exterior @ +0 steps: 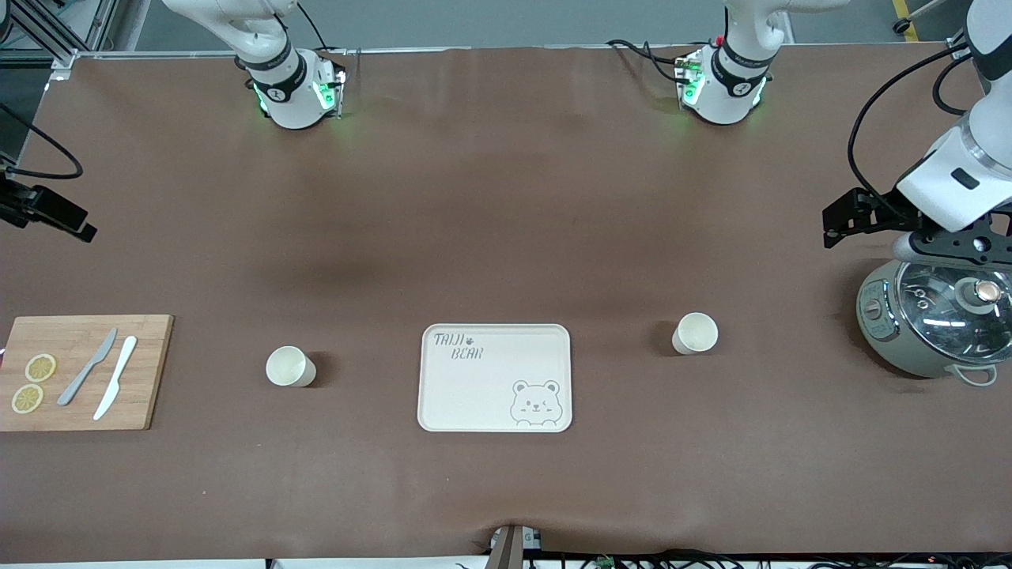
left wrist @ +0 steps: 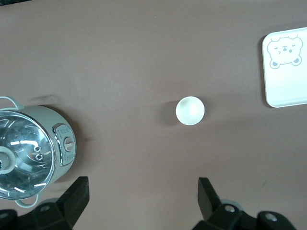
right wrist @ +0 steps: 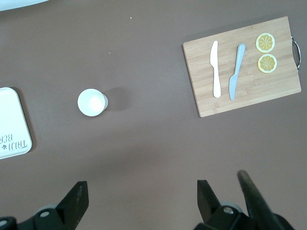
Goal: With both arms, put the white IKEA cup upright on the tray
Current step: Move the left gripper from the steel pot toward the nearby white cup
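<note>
At lower centre of the front view the tray (exterior: pixel 494 378) lies bare between two upright white cups (exterior: pixel 290 367) (exterior: pixel 696 333), while the left gripper (left wrist: pixel 141 199) hangs over the pot (exterior: pixel 937 328) at right edge and the right gripper (right wrist: pixel 141 200) waits at left edge, both with jaws spread.

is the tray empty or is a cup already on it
Empty. The tray shows only its printed lettering and bear; both cups stand upright on the table beside it.

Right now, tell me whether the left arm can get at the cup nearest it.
Probably yes. The left end effector hangs open, high over the table beside the cooker, and nothing stands between it and the cup, which sits upright on bare table beside the tray.
</note>
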`<state>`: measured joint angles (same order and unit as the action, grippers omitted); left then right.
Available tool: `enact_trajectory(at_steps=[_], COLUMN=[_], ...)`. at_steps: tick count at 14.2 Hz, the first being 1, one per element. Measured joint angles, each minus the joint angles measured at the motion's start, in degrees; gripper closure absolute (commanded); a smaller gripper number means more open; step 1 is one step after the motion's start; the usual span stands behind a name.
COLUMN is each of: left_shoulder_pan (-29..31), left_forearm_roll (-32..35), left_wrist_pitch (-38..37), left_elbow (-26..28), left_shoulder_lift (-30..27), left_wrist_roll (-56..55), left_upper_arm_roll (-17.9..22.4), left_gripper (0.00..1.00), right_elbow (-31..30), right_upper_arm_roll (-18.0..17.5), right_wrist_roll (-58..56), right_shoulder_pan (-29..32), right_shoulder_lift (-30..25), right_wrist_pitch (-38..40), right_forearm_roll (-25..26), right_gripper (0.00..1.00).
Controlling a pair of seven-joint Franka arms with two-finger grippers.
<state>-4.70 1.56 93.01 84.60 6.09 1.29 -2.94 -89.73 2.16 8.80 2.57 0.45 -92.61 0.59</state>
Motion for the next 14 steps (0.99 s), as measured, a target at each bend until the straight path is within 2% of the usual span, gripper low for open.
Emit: enact_trajectory(at_steps=[4,7,10,12,14], left_shoulder_pan=[-0.17,-0.14,-0.16,-0.77,-1.89], left_forearm_roll=[-0.24,-5.48,-6.16,-6.19,-6.19], left_wrist_pitch=[0.42,2.49,5.76,11.34,19.87], left_elbow=[0.02,1.0,3.19,7.09,13.48], left_shoulder_lift=[0.03,1.06,3.37,4.77,5.65], left_wrist_roll=[0.0,-0.04,-0.04,-0.04,-0.03], left_upper_arm_roll=[-0.02,-0.02,-0.03,-0.06,-0.11], left_gripper=[0.0,0.0,0.0,0.0,0.0], right_elbow=[-0.11,-0.18,-0.19,-0.21,-0.23], right_upper_arm_roll=[0.0,0.0,0.0,0.01,0.06], right_wrist_roll=[0.0,0.01,0.02,0.06,0.11], right_shoulder_pan=[0.0,0.0,0.01,0.01,0.06], right_shoulder_lift=[0.02,0.05,0.05,0.06,0.07], right_wrist_pitch=[0.0,0.0,0.0,0.0,0.01], right_forearm_roll=[0.02,0.03,0.03,0.03,0.03], right_gripper=[0.0,0.0,0.0,0.0,0.0])
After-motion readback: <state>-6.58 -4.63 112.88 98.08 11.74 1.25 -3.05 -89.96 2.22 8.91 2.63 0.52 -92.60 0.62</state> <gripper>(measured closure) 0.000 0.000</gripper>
